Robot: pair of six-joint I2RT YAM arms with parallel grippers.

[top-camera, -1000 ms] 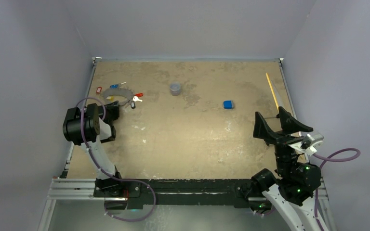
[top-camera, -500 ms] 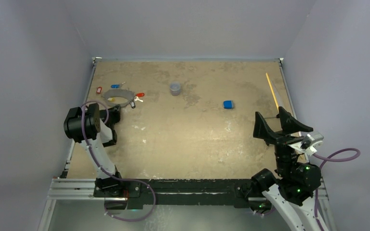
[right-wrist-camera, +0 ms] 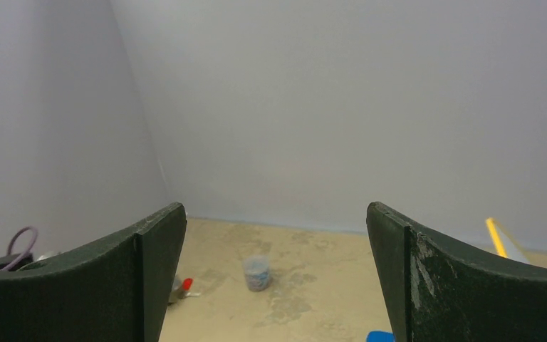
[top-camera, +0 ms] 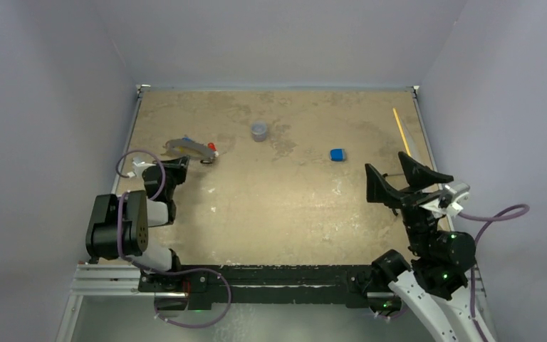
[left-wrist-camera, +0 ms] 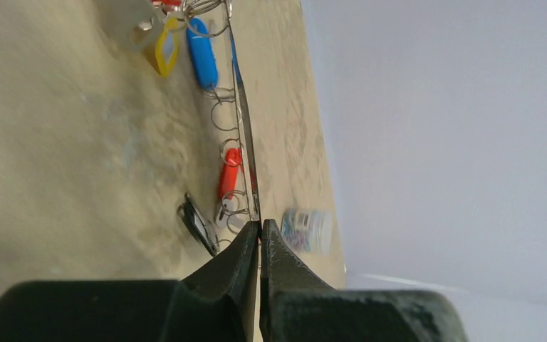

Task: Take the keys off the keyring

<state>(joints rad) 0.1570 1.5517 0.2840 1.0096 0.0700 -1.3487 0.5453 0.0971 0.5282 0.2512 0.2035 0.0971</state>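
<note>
My left gripper (top-camera: 179,164) is shut on the rim of the keyring (top-camera: 187,146), a flat silver-grey ring now tipped up off the table at the far left. In the left wrist view the keyring (left-wrist-camera: 244,135) shows edge-on as a thin line running into my gripper (left-wrist-camera: 260,229). The keys hang from it on small wire loops: a blue tag (left-wrist-camera: 201,61), a yellow tag (left-wrist-camera: 162,54), a red tag (left-wrist-camera: 229,174) and a black one (left-wrist-camera: 199,224). My right gripper (top-camera: 403,178) is open and empty, held high at the right; it also shows in the right wrist view (right-wrist-camera: 276,208).
A small grey cup (top-camera: 259,131) stands at the far middle, also in the right wrist view (right-wrist-camera: 256,273). A blue block (top-camera: 337,154) lies right of centre. A yellow stick (top-camera: 401,132) lies along the right edge. Grey walls close three sides.
My left arm has risen a little, and the keyring has tipped up from lying flat, its keys bunched beneath it. My right arm has shifted slightly left.
</note>
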